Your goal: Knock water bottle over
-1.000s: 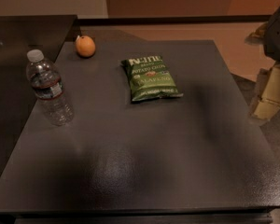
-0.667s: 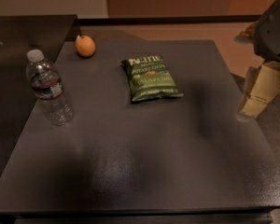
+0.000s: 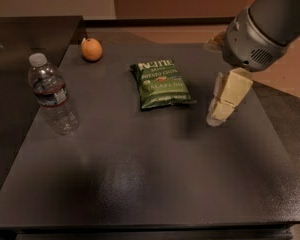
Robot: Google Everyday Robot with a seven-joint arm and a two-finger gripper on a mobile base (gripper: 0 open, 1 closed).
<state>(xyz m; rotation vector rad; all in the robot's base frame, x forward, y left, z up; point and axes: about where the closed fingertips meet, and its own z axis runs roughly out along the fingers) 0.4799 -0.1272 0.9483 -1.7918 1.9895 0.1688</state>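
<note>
On my screen the water bottle (image 3: 52,101) stands upright near the left edge of the dark table (image 3: 140,184). Its white cap (image 3: 38,59) is at the top and a dark label band (image 3: 51,96) wraps the upper half of the clear ribbed body. It stands alone, with bare tabletop all round its base.

Behind it, towards the far left corner, sits 1 orange (image 3: 91,49), near the bottle but apart from it. A green chip bag (image 3: 162,84) lies flat at the middle of the far half of the table, printed face up and its long side running away from me.

The gripper (image 3: 217,115) is on the right side of the view, just beside the right edge of the chip bag. It is a cream-coloured block that points down and a little to the left from the grey round wrist (image 3: 260,29) of the arm. Its tip hangs well above the tabletop, and it does not touch the surface. A soft shadow lies on the table between the tip and the bag.

I cannot make out how wide the gripper is spread from this angle. I see nothing caught in it, and it touches neither the bag nor the bottle.

The chip bag lies between the gripper and the water bottle, and the 2 are well apart, on opposite sides of the table.
</note>
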